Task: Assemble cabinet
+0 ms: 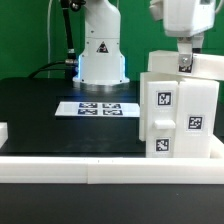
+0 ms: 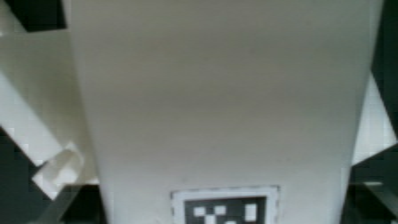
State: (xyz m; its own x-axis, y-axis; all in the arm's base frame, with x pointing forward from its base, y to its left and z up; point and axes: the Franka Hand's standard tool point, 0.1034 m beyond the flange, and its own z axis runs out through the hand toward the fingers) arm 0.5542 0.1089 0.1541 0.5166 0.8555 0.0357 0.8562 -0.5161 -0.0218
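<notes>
The cabinet (image 1: 178,108), a large white box with black-and-white tags on its front, stands upright at the exterior view's right, against the front rail. My gripper (image 1: 185,62) comes down from above onto a separate white piece at its top. In the wrist view a broad white cabinet panel (image 2: 214,100) with a tag (image 2: 226,208) fills the space between my jaws. One grey finger (image 2: 63,178) shows pressed against the panel's edge; the other is hidden. The gripper looks shut on the cabinet's panel.
The marker board (image 1: 97,108) lies flat on the black table (image 1: 40,110) in front of the robot base (image 1: 102,55). A long low white rail (image 1: 100,170) edges the table's front. A small white piece (image 1: 3,132) sits at the exterior view's left edge.
</notes>
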